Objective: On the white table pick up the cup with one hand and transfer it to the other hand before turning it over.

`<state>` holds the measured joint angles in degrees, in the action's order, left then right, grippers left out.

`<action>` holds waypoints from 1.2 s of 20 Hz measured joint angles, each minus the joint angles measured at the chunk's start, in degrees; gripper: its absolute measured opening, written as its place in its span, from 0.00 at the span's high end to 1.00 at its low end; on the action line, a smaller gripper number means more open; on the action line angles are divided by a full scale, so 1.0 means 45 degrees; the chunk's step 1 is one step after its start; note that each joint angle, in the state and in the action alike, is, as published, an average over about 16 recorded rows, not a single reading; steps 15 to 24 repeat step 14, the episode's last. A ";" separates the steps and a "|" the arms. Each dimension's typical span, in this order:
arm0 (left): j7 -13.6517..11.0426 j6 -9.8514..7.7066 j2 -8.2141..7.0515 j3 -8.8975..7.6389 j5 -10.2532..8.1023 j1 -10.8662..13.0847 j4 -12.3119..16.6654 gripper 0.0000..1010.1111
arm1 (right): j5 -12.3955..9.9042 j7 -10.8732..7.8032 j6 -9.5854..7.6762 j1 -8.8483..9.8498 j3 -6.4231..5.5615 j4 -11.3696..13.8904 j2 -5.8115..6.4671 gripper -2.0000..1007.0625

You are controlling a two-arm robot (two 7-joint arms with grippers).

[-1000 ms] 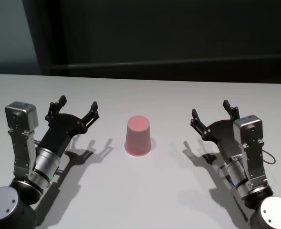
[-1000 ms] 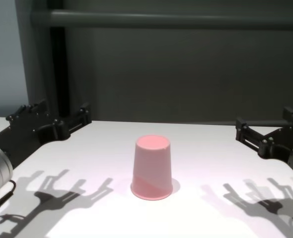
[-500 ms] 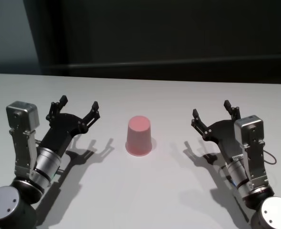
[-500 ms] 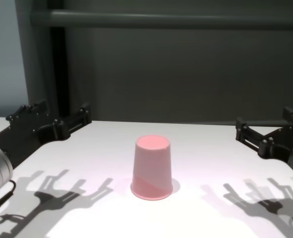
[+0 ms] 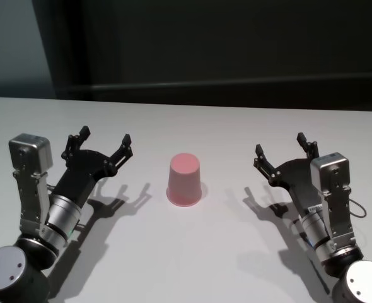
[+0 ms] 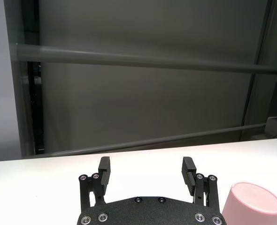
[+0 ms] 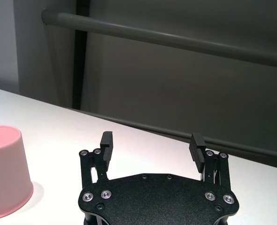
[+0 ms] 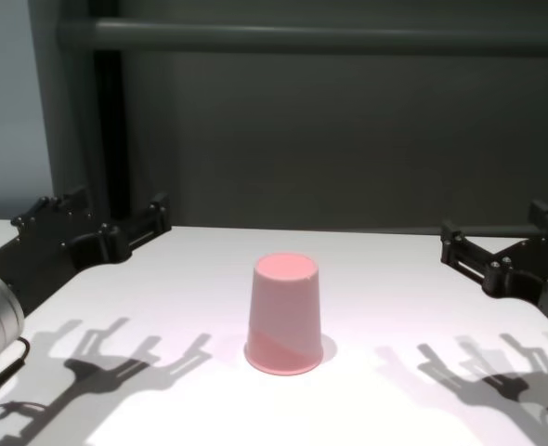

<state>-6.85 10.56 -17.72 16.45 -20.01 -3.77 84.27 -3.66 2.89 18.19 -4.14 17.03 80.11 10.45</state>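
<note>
The pink cup stands upside down, wide rim down, on the white table, midway between my two arms. It also shows in the chest view, the left wrist view and the right wrist view. My left gripper is open and empty, above the table to the cup's left. My right gripper is open and empty, to the cup's right. Neither touches the cup.
A dark wall with a grey horizontal rail runs behind the table's far edge. Both forearms rest low near the table's front corners.
</note>
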 joint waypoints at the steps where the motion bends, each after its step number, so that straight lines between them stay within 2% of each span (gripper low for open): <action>1: 0.0000 0.0000 0.0000 0.0000 0.0000 0.0000 0.0000 0.01 | 0.0000 0.0000 0.0000 0.0000 0.0000 0.0000 0.0000 0.01; 24: 0.0000 0.0000 0.0000 0.0000 0.0000 0.0000 0.0000 0.01 | 0.0000 0.0000 0.0000 0.0000 0.0000 0.0000 0.0000 0.01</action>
